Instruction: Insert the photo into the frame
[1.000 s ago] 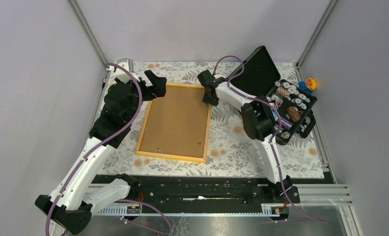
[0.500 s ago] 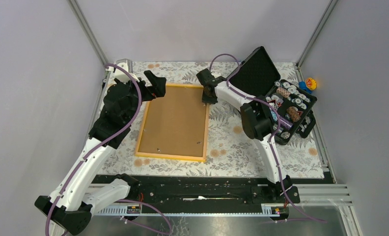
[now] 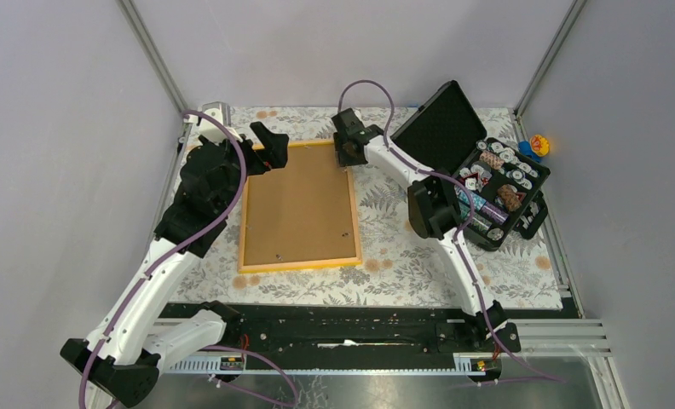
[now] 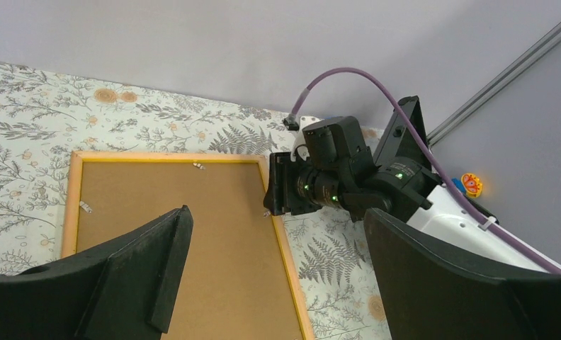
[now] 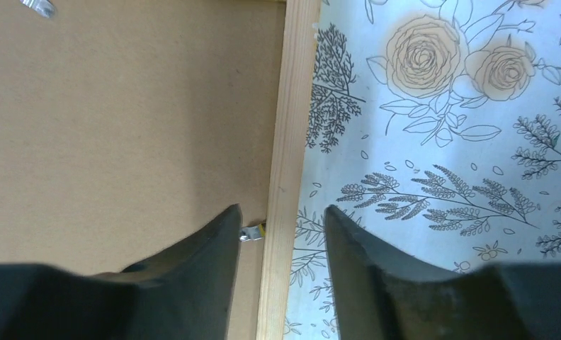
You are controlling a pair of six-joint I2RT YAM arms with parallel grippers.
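Frame point(image 3: 300, 262) lies back-up on the floral table point(image 3: 402, 256), with the brown backing board point(image 3: 298, 204) seated in it. Right tool point(image 5: 281, 214) is part-open: its fingers sit astride the frame's right rail near the far corner, not clamped. Left tool point(image 3: 270, 146) is fully released and hovers over the frame's far left corner.

From above and behind the arm bases, the top view takes in the whole frame point(image 3: 299, 265) on the bench point(image 3: 402, 247), the left wrist view slants across the frame point(image 4: 171, 156) at its far end, and the right wrist view hangs close above the frame point(image 5: 288, 142) at its right rail, which all three share.
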